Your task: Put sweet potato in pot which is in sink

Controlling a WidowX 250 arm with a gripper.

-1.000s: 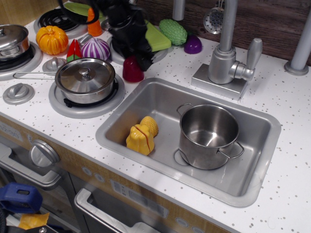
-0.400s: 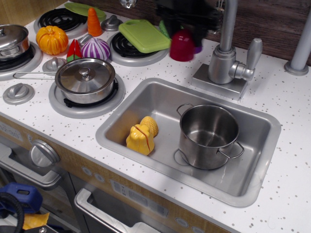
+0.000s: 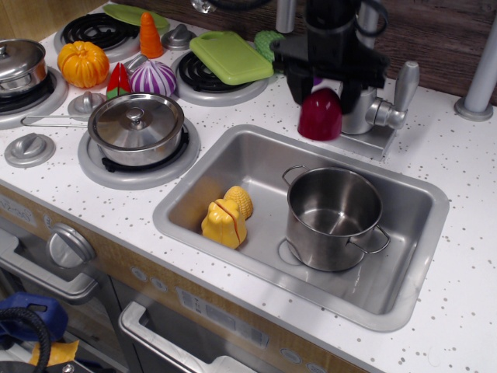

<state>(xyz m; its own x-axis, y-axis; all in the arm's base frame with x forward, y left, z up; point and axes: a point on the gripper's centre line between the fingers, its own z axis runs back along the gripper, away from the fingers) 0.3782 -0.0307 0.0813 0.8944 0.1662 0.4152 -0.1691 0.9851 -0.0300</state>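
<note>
My black gripper (image 3: 322,89) hangs over the far rim of the sink (image 3: 233,151), shut on the dark red sweet potato (image 3: 320,116), which is held in the air above and a little behind the pot. The tall steel pot (image 3: 332,217) with two wire loop handles stands upright and empty in the right half of the sink. The gripper's fingertips are partly hidden behind the sweet potato.
A yellow toy (image 3: 226,217) lies in the sink's left half. The faucet (image 3: 365,85) stands right behind the gripper. A lidded saucepan (image 3: 136,128), purple onion (image 3: 153,78), green board (image 3: 231,56), orange pumpkin (image 3: 82,64) and carrot (image 3: 150,36) sit on the stove at left.
The gripper has carried the sweet potato from the counter by the stove up and to the right, and now down toward the sink's far edge near the pot.
</note>
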